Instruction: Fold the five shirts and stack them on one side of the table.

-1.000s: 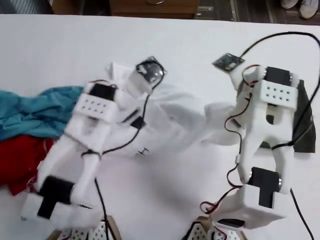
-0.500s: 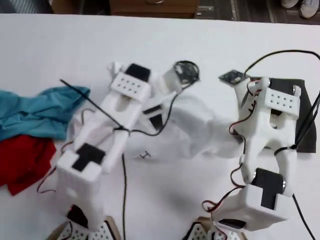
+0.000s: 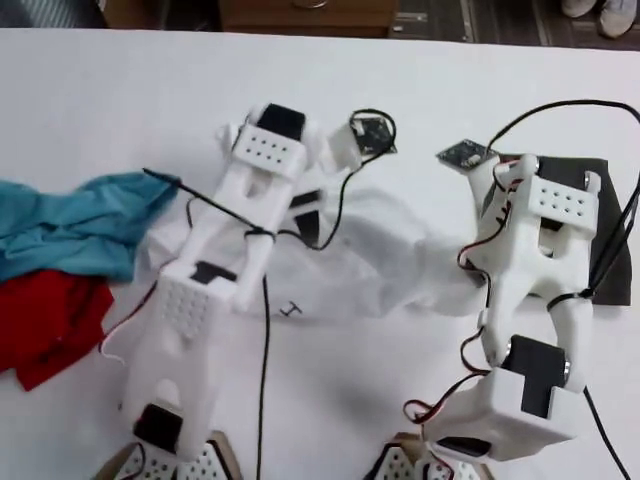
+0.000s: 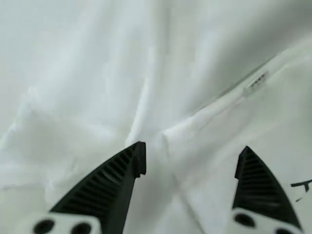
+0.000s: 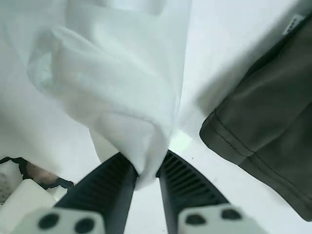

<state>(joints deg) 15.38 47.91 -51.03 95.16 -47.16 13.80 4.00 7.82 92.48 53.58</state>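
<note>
Crumpled white shirt (image 3: 390, 250) across the middle of a white worktop (image 3: 120, 90); teal shirt (image 3: 70, 225) and red shirt (image 3: 45, 315) heaped together, touching, at the left edge in the high view, and a flat dark grey shirt (image 3: 612, 265) at the right edge, partly under the right arm (image 3: 540, 210). Left jaws spread wide just above the white shirt's folds, near a small sewn label (image 4: 256, 83), gripping nothing. Right jaws pinched together on a bunched fold of the white shirt, just beside the dark grey shirt's hemmed edge.
</note>
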